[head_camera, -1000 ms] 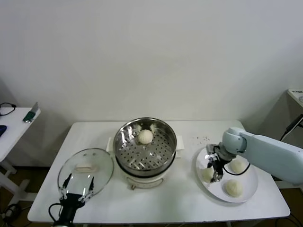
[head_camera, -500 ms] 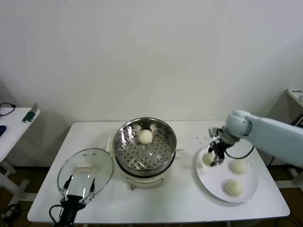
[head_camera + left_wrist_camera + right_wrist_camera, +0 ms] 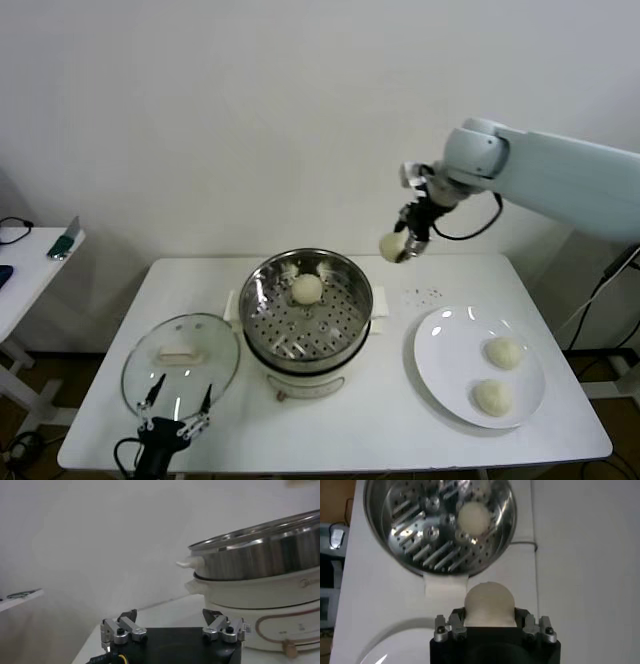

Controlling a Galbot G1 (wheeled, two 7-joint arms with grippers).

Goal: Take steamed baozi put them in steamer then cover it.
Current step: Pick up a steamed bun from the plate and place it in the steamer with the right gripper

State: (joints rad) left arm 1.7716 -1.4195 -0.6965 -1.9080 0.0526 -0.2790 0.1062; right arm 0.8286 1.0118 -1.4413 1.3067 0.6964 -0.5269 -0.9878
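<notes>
White wall rises plain behind a white tabletop [image 3: 330, 425], and the steamer [image 3: 262, 325] stands near the middle of that tabletop on its white pot base; every place below is reckoned from the steamer. Inside it, 1 baozi [image 3: 307, 289] lies on the perforated floor toward the far wall; on the robot's right of the steamer a white plate [image 3: 432, 370] carries 2 more buns [image 3: 503, 352]; on the robot's left lies the cover [image 3: 215, 375], handle up, flat on the tabletop.

Right gripper [image 3: 409, 243] hangs in the air above and to the right of the steamer, just off its rim, with the fingers closed on a 4th bun [image 3: 488, 603]; the right wrist view shows the dough bulging slightly between the 2 fingers, with the steamer floor beyond it. Left gripper [image 3: 172, 421] waits low at the near edge of the tabletop, on the near side of the cover, its fingers spread wide and holding nothing.

Baozi look light, soft and smooth-skinned; I judge a firm squeeze would dent or tear them, so a gentle hold across the widest part suits best. Glass in the cover is likely heavier and breakable; its cream bar handle seems the sensible place to take it.

Off the tabletop's left end, a second small white table holds a few small items too far away to identify.
</notes>
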